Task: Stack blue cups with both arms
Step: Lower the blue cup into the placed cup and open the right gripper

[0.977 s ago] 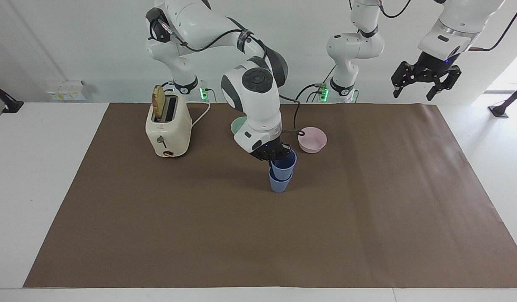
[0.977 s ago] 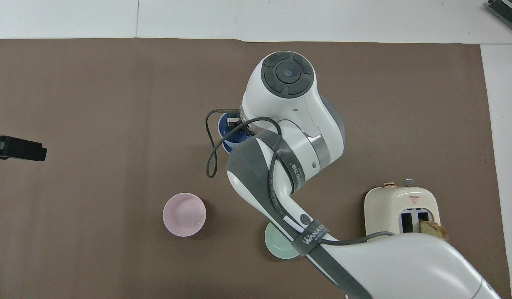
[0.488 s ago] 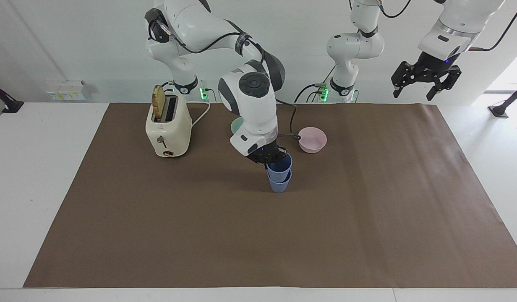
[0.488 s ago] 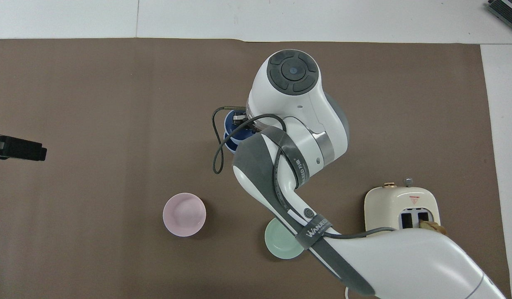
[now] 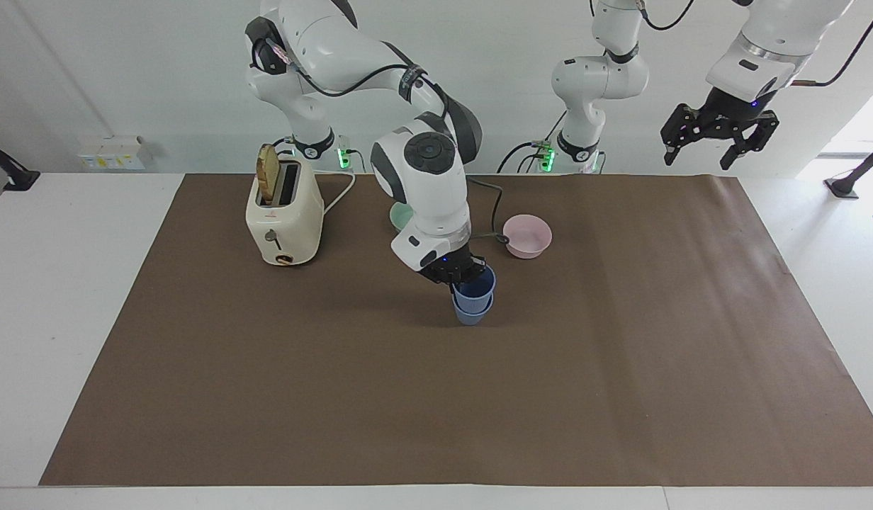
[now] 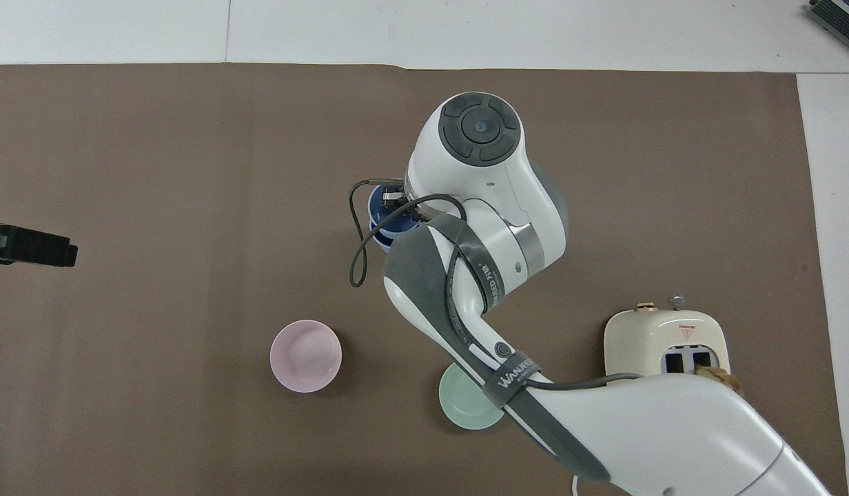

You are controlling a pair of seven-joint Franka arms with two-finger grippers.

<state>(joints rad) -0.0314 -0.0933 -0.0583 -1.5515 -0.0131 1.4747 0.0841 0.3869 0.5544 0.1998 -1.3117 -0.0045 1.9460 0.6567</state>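
Facing view — our right gripper point(image 5: 459, 276) pinches the upper cup point(image 5: 477, 283), nested in the lower cup point(image 5: 471, 312); our left gripper point(image 5: 717, 142) waits aloft, spread.

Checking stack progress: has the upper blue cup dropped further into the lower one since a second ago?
Yes. The upper blue cup, gripped by the right gripper, sits deeper in the lower blue cup, which stays put on the mat.
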